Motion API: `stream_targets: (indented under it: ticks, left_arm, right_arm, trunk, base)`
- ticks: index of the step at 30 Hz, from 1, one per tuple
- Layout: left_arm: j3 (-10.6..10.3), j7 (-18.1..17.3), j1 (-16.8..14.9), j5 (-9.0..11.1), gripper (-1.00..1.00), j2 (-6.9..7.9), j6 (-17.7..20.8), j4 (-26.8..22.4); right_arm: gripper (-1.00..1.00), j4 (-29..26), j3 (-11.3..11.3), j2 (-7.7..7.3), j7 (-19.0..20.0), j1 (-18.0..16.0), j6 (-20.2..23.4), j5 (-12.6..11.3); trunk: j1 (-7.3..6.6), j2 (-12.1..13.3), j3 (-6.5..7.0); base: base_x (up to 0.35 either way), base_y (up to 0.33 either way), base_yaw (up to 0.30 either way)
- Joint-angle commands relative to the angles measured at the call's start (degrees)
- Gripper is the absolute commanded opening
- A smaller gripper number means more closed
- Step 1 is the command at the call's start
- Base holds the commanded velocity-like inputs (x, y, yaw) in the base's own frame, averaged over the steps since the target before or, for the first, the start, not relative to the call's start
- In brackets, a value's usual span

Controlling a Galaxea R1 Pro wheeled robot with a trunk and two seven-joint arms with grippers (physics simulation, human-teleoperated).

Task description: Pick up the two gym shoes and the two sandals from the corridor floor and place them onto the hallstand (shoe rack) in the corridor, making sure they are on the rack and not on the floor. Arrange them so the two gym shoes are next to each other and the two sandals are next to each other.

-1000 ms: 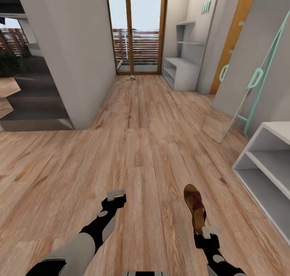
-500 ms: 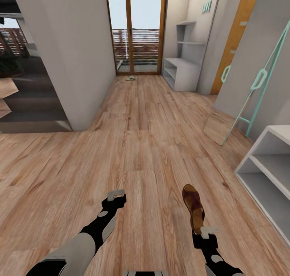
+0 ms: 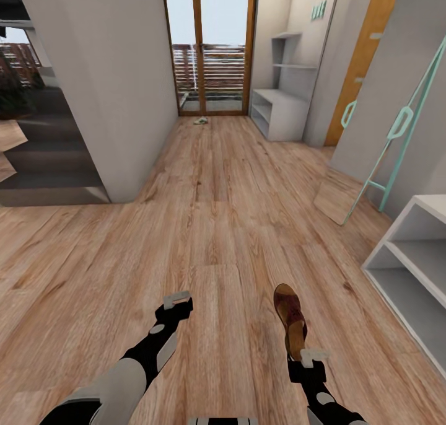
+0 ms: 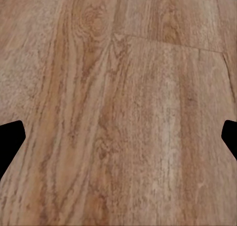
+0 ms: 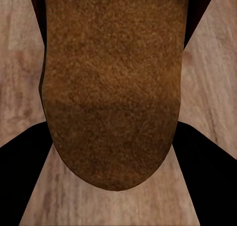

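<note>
A: One sandal (image 3: 291,318) is off the floor (image 3: 210,227), held by its heel end in the right gripper (image 3: 303,358), toe pointing away from the robot down the corridor.

B: How do the jaws stand on it?

A: Closed onto the sandal. In the right wrist view its brown sole (image 5: 111,82) sits between the two dark fingers (image 5: 207,181), with floor planks on either side.

B: And the left gripper (image 3: 176,301)?

A: Low over bare planks, holding nothing. In the left wrist view the fingertips (image 4: 10,137) show at opposite edges with wood grain between them, so those jaws are wide apart.

B: Where is the hallstand (image 3: 282,96)?

A: Far down the corridor on the right, beside the glass door (image 3: 207,47): a low white-grey top with open shelves under it and floating shelves above. It is well apart from the robot.

B: Any other shoes?

A: A small pale thing (image 3: 200,121) lies on the floor just before the glass door; it is too small to tell what it is.

B: What is near the right arm?

A: A white shelf unit (image 3: 412,264) at the right edge, with a leaning mirror (image 3: 378,152) in a teal frame behind it.
</note>
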Motion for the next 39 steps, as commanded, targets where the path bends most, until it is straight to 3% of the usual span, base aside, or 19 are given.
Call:
stream_targets:
  ticks: [1,11,39]
  left_arm:
    - [0.2,-0.1,0.0,0.4,1.00,-0.03,-0.2,-0.1]
    - [0.1,-0.1,0.0,0.3,1.00,0.09,0.0,-0.6]
    - [0.4,0.1,0.0,0.3,1.00,0.14,-0.3,-2.6]
  right_arm:
    - [-1.00,0.1,0.0,0.02,-0.4,0.0,-0.1,0.5]
    - [-1.00,0.1,0.1,0.06,-0.4,0.0,-0.1,0.5]
    - [-1.00,0.1,0.1,0.04,-0.5,0.0,-0.1,0.7]
  trunk:
    - [-0.01,0.0,-0.04]
    - [-0.01,0.0,-0.04]
    - [-0.01,0.0,-0.04]
  base:
    - [0.023,0.000,0.000]
    - [0.104,0.000,0.000]
    - [0.339,0.000,0.000]
